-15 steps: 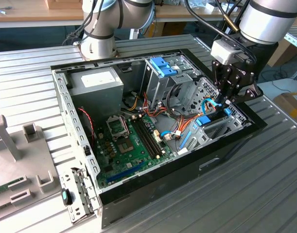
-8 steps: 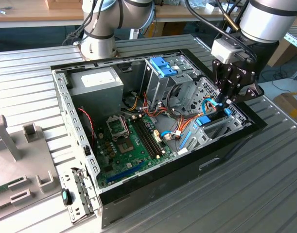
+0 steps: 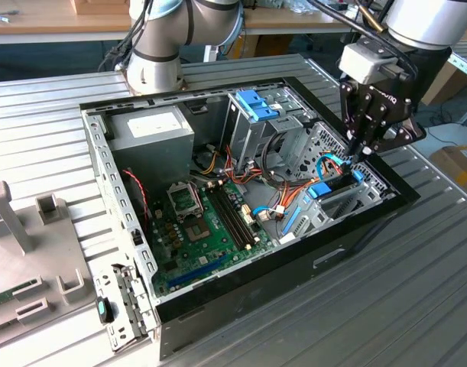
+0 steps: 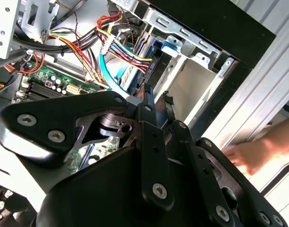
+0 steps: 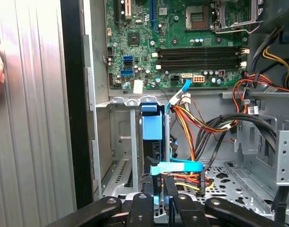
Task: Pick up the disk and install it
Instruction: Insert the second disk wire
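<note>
Hanging over the right end of the open computer case point(image 3: 103, 164) in the exterior view, the gripper point(image 3: 361, 155) points down into the drive bay at the middle right of that frame. Below its tips stands the disk point(image 3: 336, 186), on edge in the bay, its light-blue rail showing along the top. Standing on edge suits a slot that takes drives from above, so the disk appears already seated, or nearly so.

In the first wrist view the disk point(image 5: 152, 135) sits at the centre of the frame, between the upright metal walls of the bay, with its blue rail running toward the motherboard point(image 5: 182, 42) across the top. The black fingers point(image 5: 149, 191) rise from the bottom edge and stand close together on either side of the disk's near end. They seem to be at its edge, but I cannot tell whether they are clamped on it or just beside it.

A flat blue cable point(image 5: 175, 166) crosses just beside the fingers, and a bundle of coloured wires point(image 5: 196, 127) hangs to the right of the bay, so the approach from straight above keeps the tool out of them.

A person's hand point(image 4: 250, 153) rests on the ribbed table outside the case wall, at the right of the second wrist view.
</note>
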Robot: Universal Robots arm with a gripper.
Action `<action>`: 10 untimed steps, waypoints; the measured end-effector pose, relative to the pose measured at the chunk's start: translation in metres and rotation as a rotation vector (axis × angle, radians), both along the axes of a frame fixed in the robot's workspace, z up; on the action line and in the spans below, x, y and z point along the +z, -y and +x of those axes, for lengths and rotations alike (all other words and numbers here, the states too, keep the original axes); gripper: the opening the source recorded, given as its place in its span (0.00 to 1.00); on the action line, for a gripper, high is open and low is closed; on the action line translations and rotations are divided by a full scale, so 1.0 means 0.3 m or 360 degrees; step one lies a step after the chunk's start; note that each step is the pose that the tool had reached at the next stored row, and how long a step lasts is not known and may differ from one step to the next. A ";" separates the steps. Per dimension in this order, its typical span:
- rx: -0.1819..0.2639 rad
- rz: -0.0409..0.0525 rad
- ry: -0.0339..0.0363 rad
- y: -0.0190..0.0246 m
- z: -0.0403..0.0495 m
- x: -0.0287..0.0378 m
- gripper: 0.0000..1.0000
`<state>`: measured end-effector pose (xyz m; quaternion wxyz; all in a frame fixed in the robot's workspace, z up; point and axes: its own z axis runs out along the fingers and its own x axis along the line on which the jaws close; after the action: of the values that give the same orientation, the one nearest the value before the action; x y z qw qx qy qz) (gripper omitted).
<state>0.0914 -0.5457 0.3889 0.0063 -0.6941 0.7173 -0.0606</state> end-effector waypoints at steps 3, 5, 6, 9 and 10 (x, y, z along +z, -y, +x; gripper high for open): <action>0.0000 0.0000 0.0005 0.000 -0.051 0.000 0.24; -0.0015 -0.0002 0.0005 0.001 -0.055 -0.002 0.24; -0.0068 -0.0002 0.0005 0.001 -0.055 -0.006 0.24; -0.0099 -0.0002 -0.0003 0.002 -0.045 -0.020 0.24; -0.0100 -0.0002 -0.0007 0.002 -0.041 -0.024 0.24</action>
<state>0.0791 -0.5462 0.3816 0.0023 -0.6713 0.7388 -0.0598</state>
